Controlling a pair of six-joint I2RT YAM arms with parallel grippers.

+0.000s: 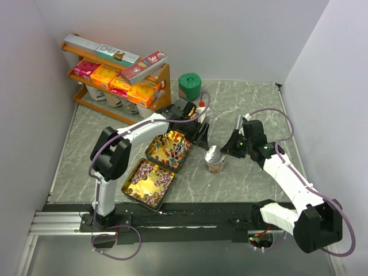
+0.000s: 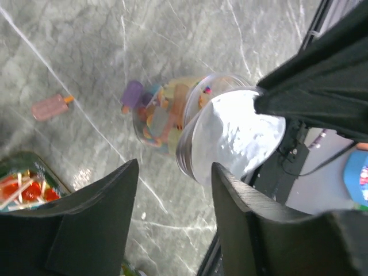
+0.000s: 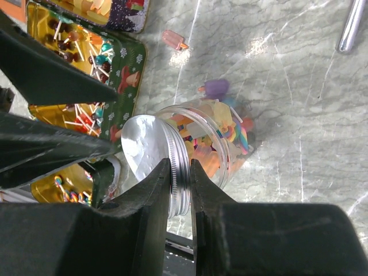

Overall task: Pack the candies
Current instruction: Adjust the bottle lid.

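Note:
A clear jar (image 1: pixel 216 166) stands mid-table, filled with mixed-colour candies (image 3: pixel 221 129). A silver screw lid (image 3: pixel 146 150) sits tilted over its mouth. My right gripper (image 3: pixel 180 164) is shut on the lid's rim, one finger on each side of the edge. Just left of the jar, my left gripper (image 2: pixel 175 167) hovers open with nothing between its fingers; the jar (image 2: pixel 164 118) and lid (image 2: pixel 236 135) lie just beyond its tips. Two loose candies lie on the table past the jar, one purple (image 3: pixel 214 88) and one pink (image 3: pixel 174 39).
Two open gold tins (image 1: pixel 147 152) (image 1: pixel 124 185) holding lollipops and sweets lie left of the jar. A wooden rack (image 1: pixel 164 86) with orange and pink boxes stands at the back left, and a green container (image 1: pixel 190 86) is beside it. White walls enclose the table.

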